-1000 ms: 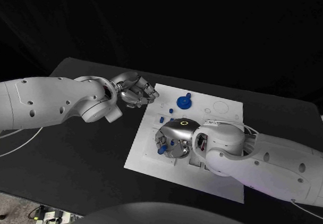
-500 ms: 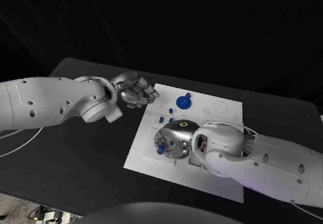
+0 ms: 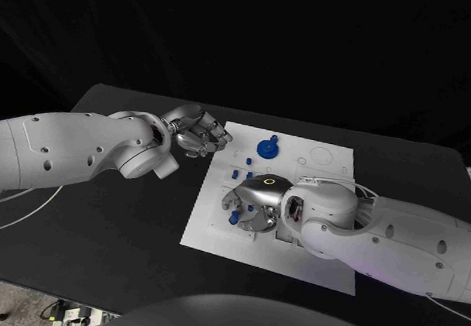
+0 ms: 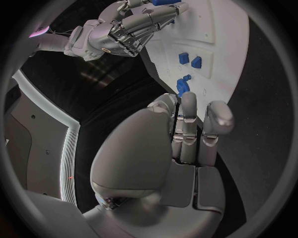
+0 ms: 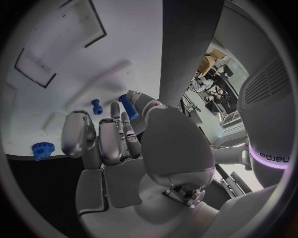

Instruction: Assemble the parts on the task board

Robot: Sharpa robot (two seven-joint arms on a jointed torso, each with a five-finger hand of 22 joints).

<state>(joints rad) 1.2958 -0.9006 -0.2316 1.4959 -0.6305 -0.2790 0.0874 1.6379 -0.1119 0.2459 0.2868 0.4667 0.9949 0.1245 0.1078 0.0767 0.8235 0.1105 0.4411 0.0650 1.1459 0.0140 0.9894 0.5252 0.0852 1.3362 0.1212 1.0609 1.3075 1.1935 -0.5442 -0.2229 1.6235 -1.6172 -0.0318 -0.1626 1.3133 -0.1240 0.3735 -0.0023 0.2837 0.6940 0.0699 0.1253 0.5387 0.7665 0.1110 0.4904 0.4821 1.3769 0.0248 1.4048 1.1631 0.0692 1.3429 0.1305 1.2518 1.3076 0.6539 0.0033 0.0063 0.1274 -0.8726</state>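
The right silver hand [image 3: 249, 209] opens around a small blue peg [image 5: 128, 106] standing in the flat white task board [image 3: 313, 270], letting it go, while the left silver hand [image 3: 197, 133], fingers curled on nothing, waits at the board's upper-left edge.

One word can be read — "sharpa", seen upside down on the white arm casing [image 5: 273, 157] at about three o'clock in the right wrist view, beside a purple-lit band. No other text is legible.
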